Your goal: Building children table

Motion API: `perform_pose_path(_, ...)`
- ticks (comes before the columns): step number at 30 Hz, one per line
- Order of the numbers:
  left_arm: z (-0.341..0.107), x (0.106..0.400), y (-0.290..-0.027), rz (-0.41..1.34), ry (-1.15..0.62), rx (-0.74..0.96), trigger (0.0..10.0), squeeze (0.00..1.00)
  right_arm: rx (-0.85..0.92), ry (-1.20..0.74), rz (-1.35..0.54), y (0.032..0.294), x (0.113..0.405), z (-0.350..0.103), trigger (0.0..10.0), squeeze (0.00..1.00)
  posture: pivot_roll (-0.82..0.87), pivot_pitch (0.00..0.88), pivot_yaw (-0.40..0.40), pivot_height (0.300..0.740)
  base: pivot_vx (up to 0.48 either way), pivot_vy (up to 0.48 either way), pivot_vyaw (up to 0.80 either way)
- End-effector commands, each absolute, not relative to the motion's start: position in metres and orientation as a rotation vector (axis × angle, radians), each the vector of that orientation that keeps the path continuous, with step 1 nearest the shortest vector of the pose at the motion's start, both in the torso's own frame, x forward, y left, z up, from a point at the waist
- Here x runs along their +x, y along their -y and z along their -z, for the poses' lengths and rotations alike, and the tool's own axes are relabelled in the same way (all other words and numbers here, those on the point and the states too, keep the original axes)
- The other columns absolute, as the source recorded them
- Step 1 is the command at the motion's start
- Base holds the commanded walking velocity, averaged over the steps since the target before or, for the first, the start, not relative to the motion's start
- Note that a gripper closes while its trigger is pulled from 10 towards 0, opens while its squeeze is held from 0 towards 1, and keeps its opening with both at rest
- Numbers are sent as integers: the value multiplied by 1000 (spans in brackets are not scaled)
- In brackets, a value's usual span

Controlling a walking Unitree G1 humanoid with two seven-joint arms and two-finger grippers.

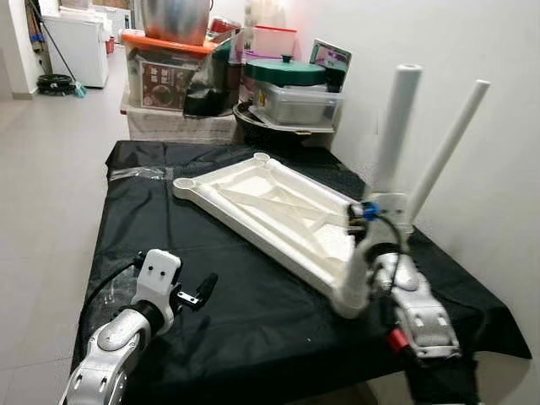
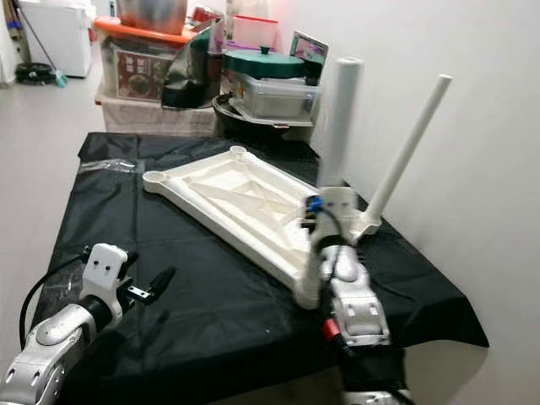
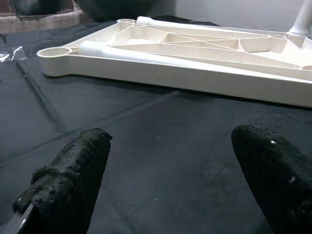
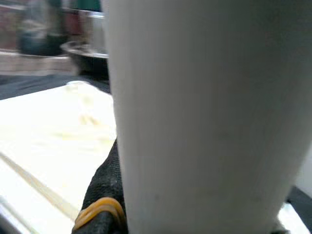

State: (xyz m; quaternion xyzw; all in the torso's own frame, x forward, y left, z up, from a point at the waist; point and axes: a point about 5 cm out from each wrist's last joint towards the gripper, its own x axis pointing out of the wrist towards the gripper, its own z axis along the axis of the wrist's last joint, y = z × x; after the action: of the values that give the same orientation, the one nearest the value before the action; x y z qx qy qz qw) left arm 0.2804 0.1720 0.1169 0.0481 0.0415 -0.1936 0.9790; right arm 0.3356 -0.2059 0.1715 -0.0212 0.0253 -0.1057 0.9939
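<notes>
Cream ribbed plastic tabletop [image 1: 278, 211] lies upside down on the black-clothed surface [image 1: 253, 321]. Right pincer [image 1: 377, 213] grips the thick white upright leg [image 1: 395, 126] at its near corner; left pincer [image 3: 170, 170], spread wide, hovers near the tabletop's edge.

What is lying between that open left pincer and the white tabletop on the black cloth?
Nothing visible. The left pincer hovers open over bare black cloth, and in the left wrist view only that cloth lies between its fingertips and the near edge of the upside-down white tabletop. The right pincer is at a white leg.
</notes>
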Motion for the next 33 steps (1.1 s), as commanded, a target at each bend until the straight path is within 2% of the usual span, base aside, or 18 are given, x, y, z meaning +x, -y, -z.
perform_pose_path(1,-114,281,-169,398,-92,98,10000,0,-23,-215,301,224,328,-138,0,0,72,0,-127,740,0,0,0)
perform_pose_path(3,-114,282,-169,398,-92,97,10000,0,6,-211,314,227,328,-138,0,0,72,0,-127,740,0,0,0)
perform_pose_path(4,-113,282,-167,401,-95,97,10000,0,171,-190,339,224,328,-137,0,0,71,0,-123,740,0,0,0)
perform_pose_path(6,-112,282,-167,402,-96,98,10000,0,240,-182,351,221,327,-134,0,0,71,0,-123,740,0,0,0)
perform_pose_path(16,-113,282,-170,395,-98,105,10000,0,249,-224,361,207,319,-118,0,0,76,0,-120,740,0,0,0)
perform_pose_path(20,-113,283,-169,395,-95,106,10000,0,149,-228,295,196,322,-118,0,0,75,0,-119,740,0,0,0)
perform_pose_path(33,-111,284,-167,400,-101,108,10000,0,126,-240,158,202,345,-133,0,0,78,0,-129,740,0,0,0)
